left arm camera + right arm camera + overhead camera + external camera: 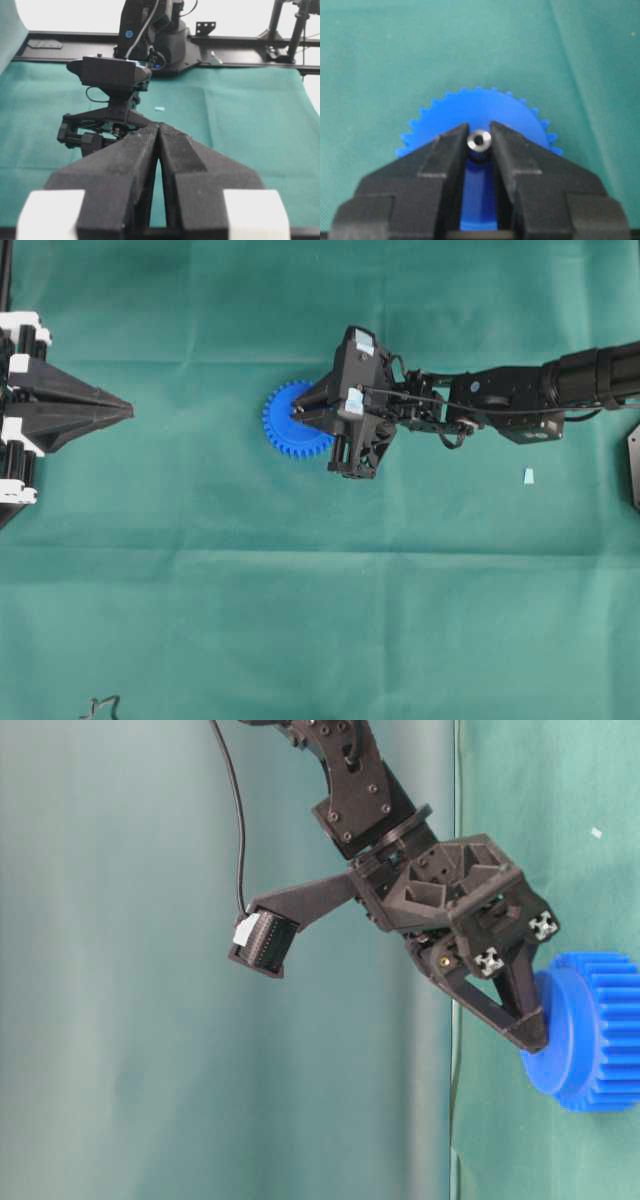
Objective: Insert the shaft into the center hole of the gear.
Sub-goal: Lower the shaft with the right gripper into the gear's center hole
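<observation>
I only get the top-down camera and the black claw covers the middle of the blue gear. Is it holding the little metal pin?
Observer: Yes. In the right wrist view the right gripper is shut on the shaft, a shiny silvery end between its fingertips.
Operator: Where's the pin compared to the gear?
Observer: In that view it sits over the middle of the gear; the center hole is hidden behind it.
Operator: Are the claw's tips touching the gear?
Observer: In the table-level view the fingertips are right against the raised hub of the gear's face.
Operator: What's the other claw doing?
Observer: The left wrist view shows the left gripper shut, holding nothing.
</observation>
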Robot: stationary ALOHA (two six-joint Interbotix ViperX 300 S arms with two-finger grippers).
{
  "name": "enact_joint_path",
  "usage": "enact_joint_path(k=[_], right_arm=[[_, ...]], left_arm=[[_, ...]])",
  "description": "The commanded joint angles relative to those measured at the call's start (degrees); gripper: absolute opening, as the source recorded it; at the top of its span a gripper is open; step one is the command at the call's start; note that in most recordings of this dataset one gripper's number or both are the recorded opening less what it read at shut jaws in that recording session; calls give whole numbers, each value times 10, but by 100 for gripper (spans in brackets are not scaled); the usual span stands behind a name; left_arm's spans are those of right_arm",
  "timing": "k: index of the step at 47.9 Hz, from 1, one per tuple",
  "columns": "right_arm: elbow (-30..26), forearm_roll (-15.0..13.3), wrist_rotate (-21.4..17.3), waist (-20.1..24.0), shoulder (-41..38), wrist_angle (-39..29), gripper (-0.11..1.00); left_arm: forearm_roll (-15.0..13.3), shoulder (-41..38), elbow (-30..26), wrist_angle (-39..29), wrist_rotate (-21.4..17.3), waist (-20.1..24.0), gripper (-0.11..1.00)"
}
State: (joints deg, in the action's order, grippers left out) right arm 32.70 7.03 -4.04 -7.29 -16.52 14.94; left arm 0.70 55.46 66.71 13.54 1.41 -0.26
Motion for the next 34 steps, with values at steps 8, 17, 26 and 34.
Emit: enact_joint_path(k=[8, 17, 26, 34], right_arm=[[-2, 2, 0, 2, 2, -22, 17], [-3, 2, -1, 2, 2, -46, 17], [-4, 4, -12, 2, 4, -48, 35], [-7, 4, -15, 2, 5, -47, 73]], left_arm=[[2, -2, -18, 4, -1, 1, 0], [1, -2, -17, 3, -1, 1, 0], [1, -2, -18, 3, -1, 1, 0], [1, -2, -18, 3, 0, 1, 0]])
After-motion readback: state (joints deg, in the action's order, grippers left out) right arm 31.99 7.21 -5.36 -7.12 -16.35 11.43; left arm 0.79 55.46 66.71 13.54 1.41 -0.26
